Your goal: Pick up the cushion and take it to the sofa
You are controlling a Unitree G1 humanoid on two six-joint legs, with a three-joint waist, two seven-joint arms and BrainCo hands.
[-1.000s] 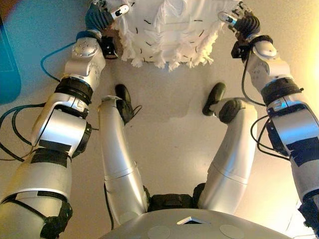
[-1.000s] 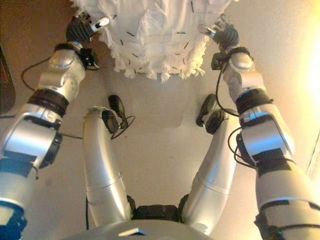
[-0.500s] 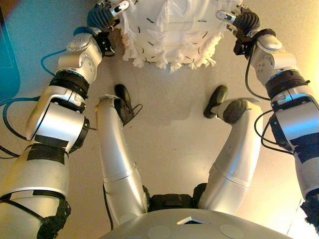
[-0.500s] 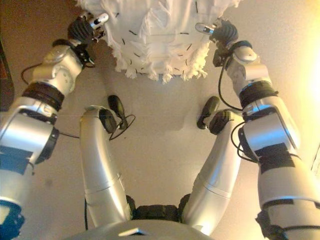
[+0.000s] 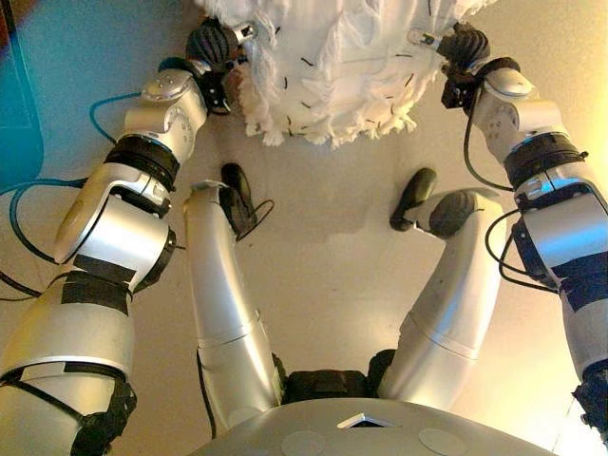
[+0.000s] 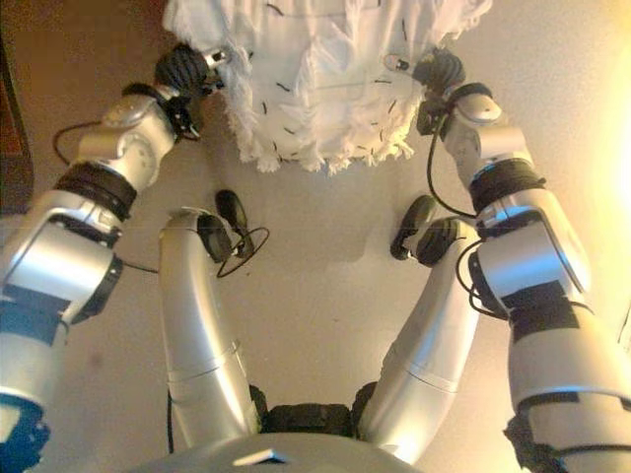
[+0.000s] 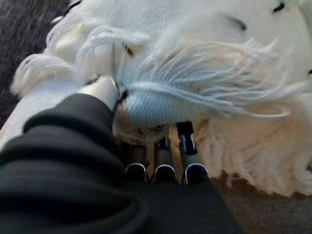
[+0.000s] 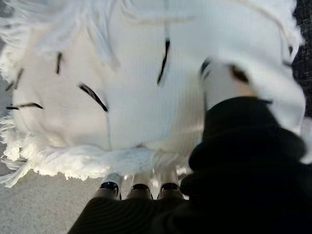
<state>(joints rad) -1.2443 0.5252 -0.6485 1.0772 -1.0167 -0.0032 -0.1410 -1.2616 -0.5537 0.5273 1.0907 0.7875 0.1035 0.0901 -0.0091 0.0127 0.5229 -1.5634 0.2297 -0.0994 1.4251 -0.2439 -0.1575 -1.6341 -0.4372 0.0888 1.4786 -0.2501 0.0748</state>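
Observation:
A white cushion (image 5: 342, 66) with a shaggy fringe and short black marks is between my two hands above the beige floor, at the top of the eye views. My left hand (image 5: 214, 43) is closing on its left edge. In the left wrist view the thumb (image 7: 100, 90) presses into the cushion (image 7: 219, 58) and the fingers (image 7: 163, 170) run under the fringe. My right hand (image 5: 461, 43) is closing on the right edge. In the right wrist view its fingers (image 8: 139, 187) reach under the cushion (image 8: 131, 97), with the thumb on top.
A teal object (image 5: 14, 85) lies at the left edge of the left eye view. A dark grey woven surface (image 7: 24, 29) shows behind the cushion in the left wrist view, and also in the right wrist view (image 8: 304, 19).
Both hands are now closing on the cushion. My left hand has moved inward to the right and the cushion has shifted a little right with it. The right hand has barely moved.

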